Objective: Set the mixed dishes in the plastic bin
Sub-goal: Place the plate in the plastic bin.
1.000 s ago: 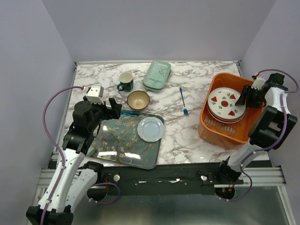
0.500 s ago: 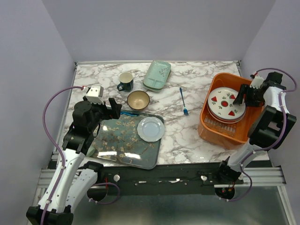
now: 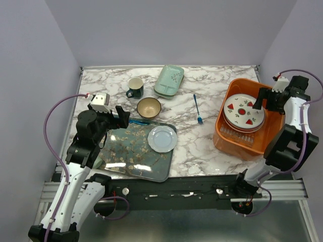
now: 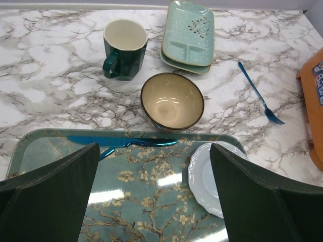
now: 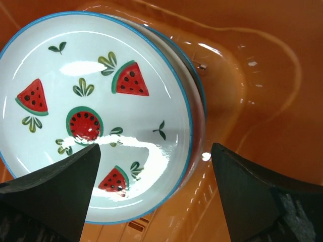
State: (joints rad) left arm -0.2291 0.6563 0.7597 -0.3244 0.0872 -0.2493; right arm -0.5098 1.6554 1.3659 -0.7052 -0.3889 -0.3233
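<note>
Watermelon plate (image 3: pixel 244 110) tops a plate stack inside the orange bin (image 3: pixel 225 142), right side of the table (image 3: pixel 212 83). Right gripper (image 3: pixel 261 101) hangs over the plate's right edge, jaws wide apart, nothing held. Outside the bin: mug (image 4: pixel 124 49), mint dish (image 4: pixel 187 31) and bowl (image 4: pixel 171 102) on the marble. Pale plate (image 3: pixel 162 138) and blue knife (image 4: pixel 121 142) on the floral tray (image 3: pixel 126 156). Blue fork (image 3: pixel 197 109) mid-table. Left gripper (image 4: pixel 154 148) over the tray's far edge, spread wide, empty.

Open marble tabletop (image 3: pixel 212 85) between thin blue plastic fork (image 3: pixel 197 109) and large orange plastic bin (image 3: pixel 220 138). Tight around round brown bowl (image 3: pixel 149 107): dark green mug (image 3: pixel 135 87) and mint rectangular dish (image 3: pixel 169 80) behind, dark floral tray (image 3: pixel 126 148) in front.
</note>
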